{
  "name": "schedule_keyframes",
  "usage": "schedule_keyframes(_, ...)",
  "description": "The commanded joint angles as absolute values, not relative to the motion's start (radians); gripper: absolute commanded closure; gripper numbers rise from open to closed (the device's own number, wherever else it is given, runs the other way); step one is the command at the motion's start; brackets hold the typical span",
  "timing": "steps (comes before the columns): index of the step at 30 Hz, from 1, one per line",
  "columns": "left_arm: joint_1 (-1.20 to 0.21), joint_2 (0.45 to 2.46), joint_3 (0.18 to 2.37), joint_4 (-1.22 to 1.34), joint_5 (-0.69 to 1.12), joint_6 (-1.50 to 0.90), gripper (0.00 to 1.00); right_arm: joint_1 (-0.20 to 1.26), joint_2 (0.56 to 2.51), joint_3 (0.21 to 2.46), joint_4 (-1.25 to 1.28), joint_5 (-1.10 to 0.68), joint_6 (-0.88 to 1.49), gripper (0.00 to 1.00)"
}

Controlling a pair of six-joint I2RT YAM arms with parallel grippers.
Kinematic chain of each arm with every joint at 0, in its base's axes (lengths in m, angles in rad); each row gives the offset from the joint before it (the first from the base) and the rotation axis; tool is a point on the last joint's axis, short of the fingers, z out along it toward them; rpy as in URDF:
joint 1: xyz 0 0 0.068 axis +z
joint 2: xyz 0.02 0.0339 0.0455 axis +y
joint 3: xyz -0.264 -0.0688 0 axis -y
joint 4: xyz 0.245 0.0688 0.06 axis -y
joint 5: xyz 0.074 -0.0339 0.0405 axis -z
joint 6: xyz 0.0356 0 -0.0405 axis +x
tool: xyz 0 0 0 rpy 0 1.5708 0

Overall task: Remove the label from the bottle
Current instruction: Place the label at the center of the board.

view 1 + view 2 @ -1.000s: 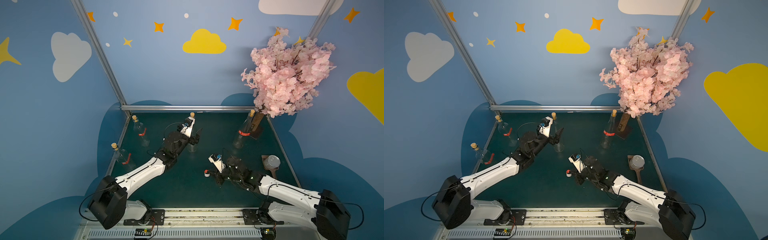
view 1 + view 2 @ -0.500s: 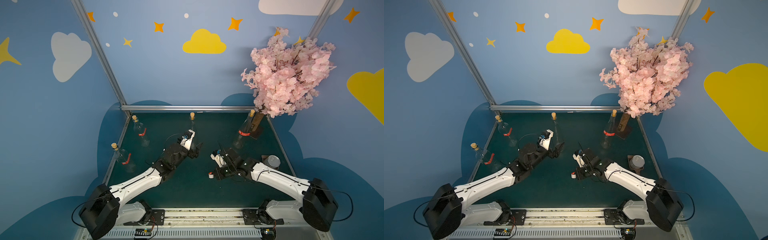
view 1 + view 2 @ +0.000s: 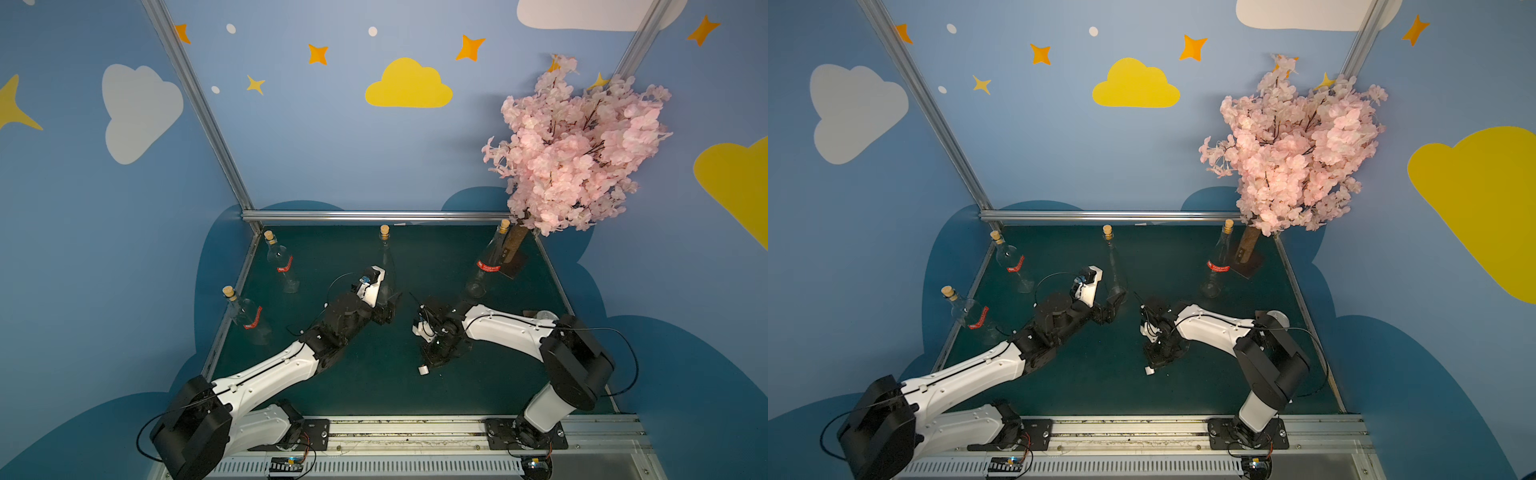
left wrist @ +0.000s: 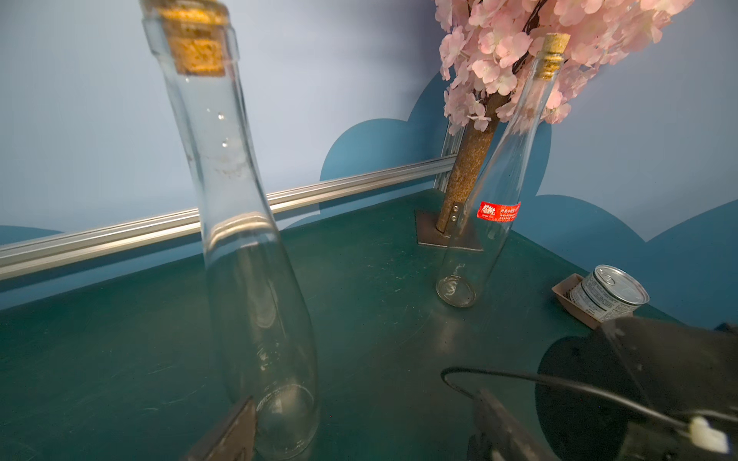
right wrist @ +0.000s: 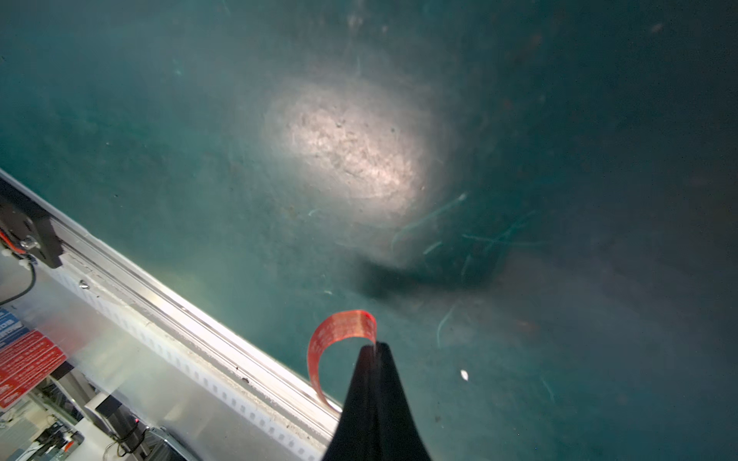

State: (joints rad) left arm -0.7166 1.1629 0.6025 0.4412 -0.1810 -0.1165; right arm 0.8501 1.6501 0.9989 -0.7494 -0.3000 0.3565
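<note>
Downward, right hand (image 5: 374, 345) tilted, pinching label (image 5: 342, 324)

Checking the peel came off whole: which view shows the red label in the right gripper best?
The right wrist view: the curled red label shows close up, pinched in the shut right gripper. In both top views it is only a tiny pale speck at that gripper's tip; the left wrist view shows none of it.

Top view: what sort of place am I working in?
Probably a staged robot-demo cell, not a real workplace: walls painted with clouds and stars, an artificial blossom tree in the corner, corked glass bottles on a green table.
</note>
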Motion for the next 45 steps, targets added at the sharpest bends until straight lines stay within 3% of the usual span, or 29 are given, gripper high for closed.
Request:
schedule_keyframes(1, -0.719, 1.145, 0.588, 0.417, -0.189, -0.130, 0.16, 0.862, 1.660, 1.038, -0.824, -0.226, 0.333, 1.00)
schedule_keyframes(10, -0.719, 1.146, 0.583, 0.417, -0.188, -0.130, 0.16, 0.894, 1.712, 1.086, -0.880, -0.113, 0.314, 1.00)
schedule_keyframes(32, -0.719, 1.135, 0.578, 0.409, -0.189, -0.125, 0.16, 0.913, 1.789, 1.067, -0.828, -0.036, 0.353, 1.00)
schedule_keyframes(45, -0.719, 1.107, 0.568, 0.394, -0.198, -0.123, 0.16, 0.948, 1.828, 1.068, -0.847, 0.056, 0.402, 0.92)
